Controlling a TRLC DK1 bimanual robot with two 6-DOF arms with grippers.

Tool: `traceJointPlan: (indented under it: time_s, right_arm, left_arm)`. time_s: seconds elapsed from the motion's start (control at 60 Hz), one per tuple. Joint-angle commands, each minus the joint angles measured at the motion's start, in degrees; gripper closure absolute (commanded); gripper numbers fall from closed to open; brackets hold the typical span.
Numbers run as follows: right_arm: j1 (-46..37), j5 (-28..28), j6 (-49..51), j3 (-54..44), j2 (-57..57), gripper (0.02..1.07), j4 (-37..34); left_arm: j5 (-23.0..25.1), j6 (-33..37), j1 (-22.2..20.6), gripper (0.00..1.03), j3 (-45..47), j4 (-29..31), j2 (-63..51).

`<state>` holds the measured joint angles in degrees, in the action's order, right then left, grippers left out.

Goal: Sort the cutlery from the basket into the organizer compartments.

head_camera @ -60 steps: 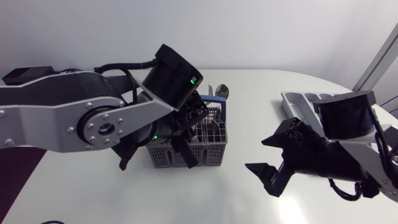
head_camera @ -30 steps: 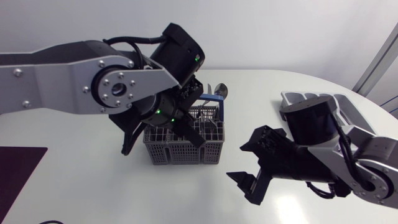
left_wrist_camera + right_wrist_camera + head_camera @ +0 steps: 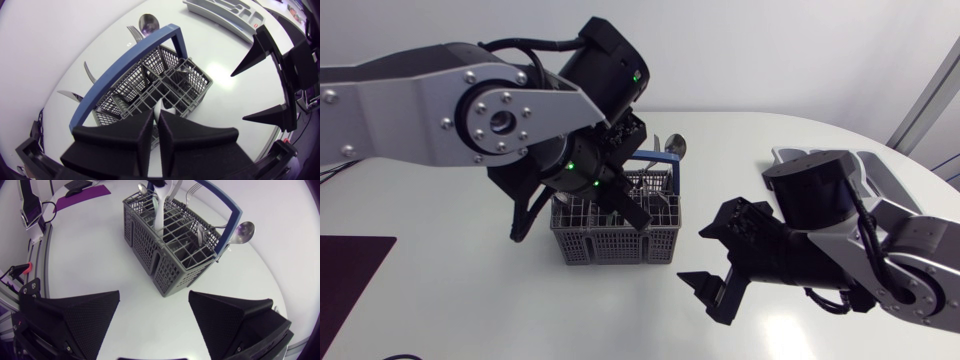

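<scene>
Centre of the head view: our left gripper (image 3: 156, 120) has its fingers pinched on a pale cutlery handle (image 3: 159, 211) standing in the basket (image 3: 616, 243); lower right, our right gripper (image 3: 703, 257) gapes (nothing held); the organizer (image 3: 863, 165) sits far right.

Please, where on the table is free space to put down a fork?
Bare table lies between basket and organizer, and between basket and dark mat. Crowded: over the basket, where the left gripper holds a white utensil; the open right gripper beside it.

Basket (image 3: 620, 245) central, spoon (image 3: 677, 148) just behind it, organizer (image 3: 221, 12) well off to its right.
</scene>
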<state>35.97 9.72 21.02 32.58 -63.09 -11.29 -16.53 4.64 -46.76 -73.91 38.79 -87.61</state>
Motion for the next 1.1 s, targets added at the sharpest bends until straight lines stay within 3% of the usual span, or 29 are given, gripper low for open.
traceJointPlan:
  time_s: [0.0,0.667,0.883,1.083]
  right_arm:
    - [0.51,-0.66,-0.54,0.64,-0.89,0.08,0.83]
    - [0.95,-1.28,-1.59,1.00,2.36,0.08,0.57]
    - [2.00,-1.63,-3.09,2.05,8.86,0.08,-0.14]
    - [4.11,-6.55,-4.49,2.14,11.85,0.12,2.41]
  left_arm:
    - [0.01,-0.87,0.18,0.95,-3.00,0.94,2.27]
    - [0.10,-0.60,-1.49,0.95,-6.16,3.84,9.30]
    - [9.15,-2.97,-0.35,0.95,-4.05,1.73,8.51]
    - [17.59,-5.96,1.24,0.95,-2.91,-2.75,6.14]
